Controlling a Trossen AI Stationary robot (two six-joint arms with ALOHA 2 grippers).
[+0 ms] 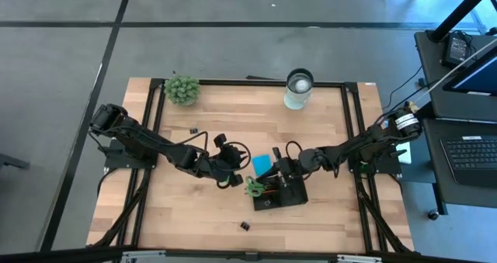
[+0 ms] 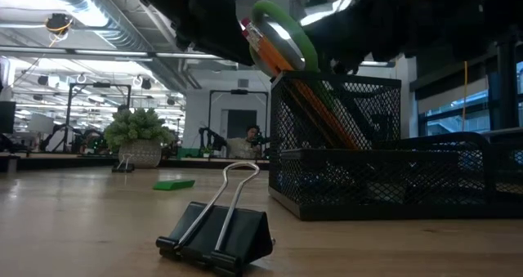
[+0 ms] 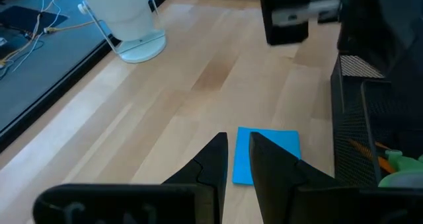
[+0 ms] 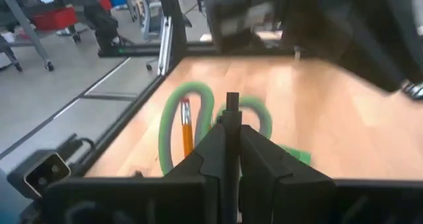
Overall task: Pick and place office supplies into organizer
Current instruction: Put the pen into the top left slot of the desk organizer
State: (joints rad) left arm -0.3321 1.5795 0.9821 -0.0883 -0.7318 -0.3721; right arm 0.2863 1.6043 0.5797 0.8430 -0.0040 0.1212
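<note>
My right gripper [image 4: 232, 139] is pinched on a black pen [image 4: 231, 105], held just over the black mesh organizer [image 1: 283, 193]; the green-handled scissors [image 4: 192, 118] and an orange pencil [image 4: 186, 133] already stand inside it. Left gripper [image 3: 239, 159] sits nearly closed and empty above the blue note pad [image 3: 268, 151], just beside the organizer. I'd lower the pen straight down, clear of the scissor loops, and release only once its tip is below the rim. The left arm is close, so I'd keep it still. A binder clip [image 2: 219, 228] and a green block [image 2: 174, 184] lie loose on the table [image 1: 186, 209].
</note>
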